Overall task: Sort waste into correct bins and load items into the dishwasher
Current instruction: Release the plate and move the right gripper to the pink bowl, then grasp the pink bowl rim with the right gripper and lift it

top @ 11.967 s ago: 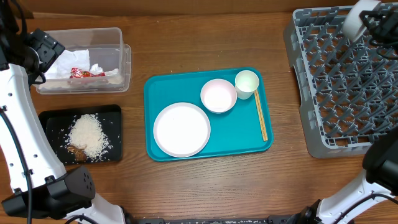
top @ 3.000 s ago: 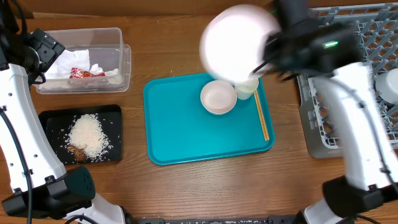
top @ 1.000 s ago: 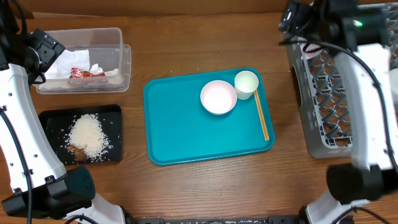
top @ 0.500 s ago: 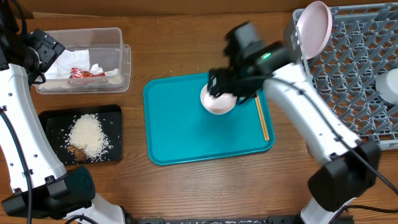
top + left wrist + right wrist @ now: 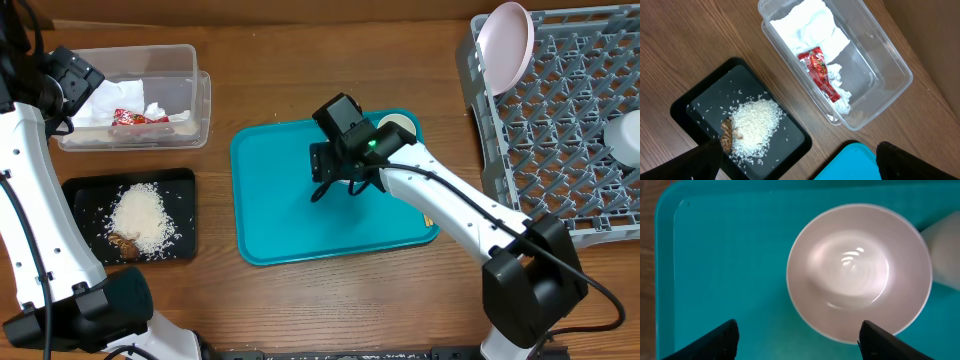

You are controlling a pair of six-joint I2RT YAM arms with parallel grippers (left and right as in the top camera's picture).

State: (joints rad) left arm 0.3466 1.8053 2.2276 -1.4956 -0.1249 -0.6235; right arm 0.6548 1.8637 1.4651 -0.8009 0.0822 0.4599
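My right gripper (image 5: 799,326) is open low over the teal serving tray (image 5: 715,255), jaws either side of the near rim of a pale pink bowl (image 5: 860,272); nothing is gripped. Overhead, the right gripper (image 5: 335,188) hides that bowl. The small white cup (image 5: 398,124) stands beside it. A large plate (image 5: 505,42) stands on edge in the grey dish rack (image 5: 560,150). My left gripper (image 5: 797,150) hangs open high above the clear tub (image 5: 890,65), which holds napkins (image 5: 807,25) and a red wrapper (image 5: 820,72), and the black tray (image 5: 795,145) with rice (image 5: 755,120).
A white dish (image 5: 625,135) sits at the rack's right side. The chopsticks are mostly hidden under my right arm on the tray's right side. The tub (image 5: 190,60) and black tray (image 5: 80,190) lie on the wooden table's left.
My right arm has swung from the dish rack to the teal tray and come down over the bowl, its jaws opening wide. The left arm has not moved.
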